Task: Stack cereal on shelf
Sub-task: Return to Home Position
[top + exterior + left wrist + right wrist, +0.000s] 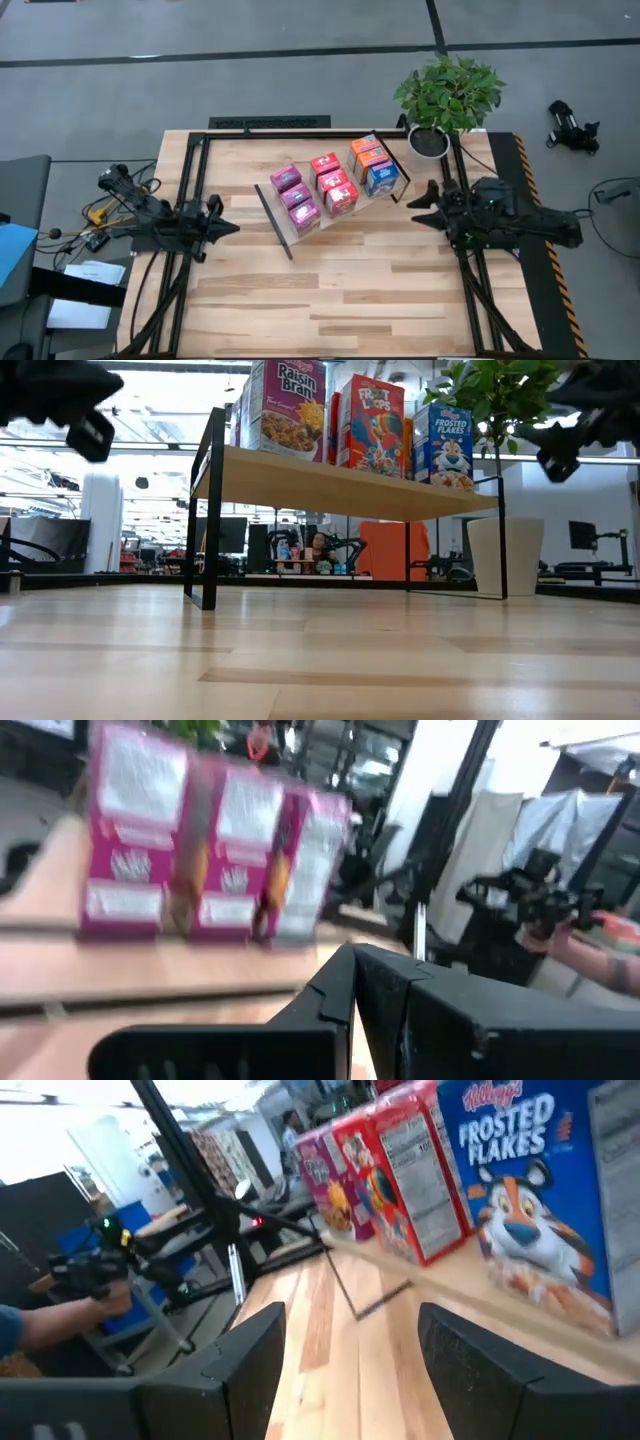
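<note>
Left gripper (352,970), fingers together, hovers over the table's (350,300) left; right gripper (352,1325), fingers apart, over its right. Between them, slightly farther back, the shelf (330,485) carries the cereal (333,186), touching neither gripper.

Potted plant (447,92) at the wooden table's (330,300) corner

glossy cardboard cereal (372,425), light-wood shelf (340,485), matt black metal brackets (210,510)

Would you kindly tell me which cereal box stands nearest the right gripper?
The blue Frosted Flakes box, the only blue one, ending the row of orange boxes toward the right gripper.
</note>
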Robot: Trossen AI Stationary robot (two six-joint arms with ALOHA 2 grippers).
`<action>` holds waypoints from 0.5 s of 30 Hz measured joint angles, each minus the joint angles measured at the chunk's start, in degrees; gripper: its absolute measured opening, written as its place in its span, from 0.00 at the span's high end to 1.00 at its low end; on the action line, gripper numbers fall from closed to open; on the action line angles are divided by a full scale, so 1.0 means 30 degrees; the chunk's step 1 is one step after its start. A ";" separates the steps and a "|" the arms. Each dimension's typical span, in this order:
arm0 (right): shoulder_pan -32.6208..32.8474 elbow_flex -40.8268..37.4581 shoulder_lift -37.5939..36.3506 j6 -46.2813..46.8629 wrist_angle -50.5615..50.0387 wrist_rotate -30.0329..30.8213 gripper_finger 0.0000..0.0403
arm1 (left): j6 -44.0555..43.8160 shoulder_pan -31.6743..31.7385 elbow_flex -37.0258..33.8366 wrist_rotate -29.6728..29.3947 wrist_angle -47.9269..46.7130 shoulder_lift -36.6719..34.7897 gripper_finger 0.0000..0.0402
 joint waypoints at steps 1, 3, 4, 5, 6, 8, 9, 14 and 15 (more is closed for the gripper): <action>0.0149 -0.0496 0.0056 -0.0133 0.0977 0.0189 0.37 | -0.0253 0.0000 -0.0284 0.0085 0.0070 0.0065 1.00; 0.0390 -0.1302 0.0053 -0.0529 0.2160 0.0424 0.37 | -0.0905 0.0006 -0.0721 0.0168 -0.0286 0.0107 1.00; 0.0518 -0.1687 0.0148 -0.0717 0.3111 0.0629 0.37 | -0.1358 0.0033 -0.0708 0.0096 -0.0573 0.0114 1.00; 0.0665 -0.2145 0.0165 -0.0759 0.3975 0.0744 0.37 | -0.1889 0.0106 -0.0705 0.0036 -0.1315 0.0082 1.00; 0.0860 -0.2691 0.0179 -0.0772 0.4598 0.0891 0.37 | -0.2208 0.0209 -0.0705 0.0004 -0.1840 0.0123 1.00; 0.1229 -0.3479 0.0102 -0.1261 0.5301 0.1132 0.37 | -0.2282 0.0394 -0.0705 0.0700 -0.1656 0.0147 1.00; 0.1452 -0.3451 0.0121 -0.1937 0.5041 0.1307 0.37 | -0.2124 0.0505 -0.0705 0.0824 -0.1646 0.0127 1.00; 0.2583 -0.3454 0.0786 -0.4524 0.5030 0.2274 0.37 | -0.1702 0.0983 -0.0713 0.0084 -0.1631 0.0106 1.00; 0.2701 -0.3454 0.0801 -0.5022 0.5025 0.2317 0.37 | -0.1654 0.1085 -0.0713 0.0063 -0.1633 0.0106 1.00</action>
